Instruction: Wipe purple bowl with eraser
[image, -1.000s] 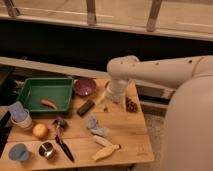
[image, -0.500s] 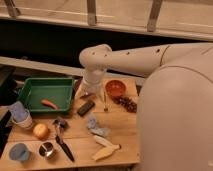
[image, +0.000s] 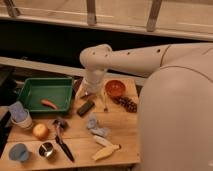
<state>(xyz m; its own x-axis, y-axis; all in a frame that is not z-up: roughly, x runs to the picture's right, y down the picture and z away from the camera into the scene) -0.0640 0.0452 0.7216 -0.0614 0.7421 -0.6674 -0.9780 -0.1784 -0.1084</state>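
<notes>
on the wooden table (image: 125, 131), the eraser (image: 85, 107) lies flat as a small dark block, turned at a slant. it sits just below the gripper (image: 88, 93) in the camera view, near it but apart from it, on the side toward the table's front edge. the gripper hangs at the end of the white arm (image: 130, 57), which reaches in from the right and bends down over the back part of the table. its fingers stand spread wide, and part of the purple bowl shows between them.

the gripper and wrist cover the stretch of table between the green tray (image: 46, 80) and the orange-red bowl (image: 115, 88). the purple bowl shows only in part behind the gripper; the arm hides the rest. the orange-red bowl sits just right of the gripper, and the tray's right wall is just to its left.

an orange carrot-like piece (image: 48, 103) lies inside the tray. a dark knobbly cluster (image: 127, 104) rests near the orange-red bowl, toward the front. a crumpled grey-blue cloth (image: 96, 126) lies in front of the eraser, and a pale banana-like piece (image: 106, 150) lies nearer the front edge. a black-handled knife (image: 64, 145) points toward the front edge on the left, between a round orange fruit (image: 40, 131), a small metal cup (image: 46, 149) and the cloth. a blue cup (image: 17, 152) stands at the front left corner.
</notes>
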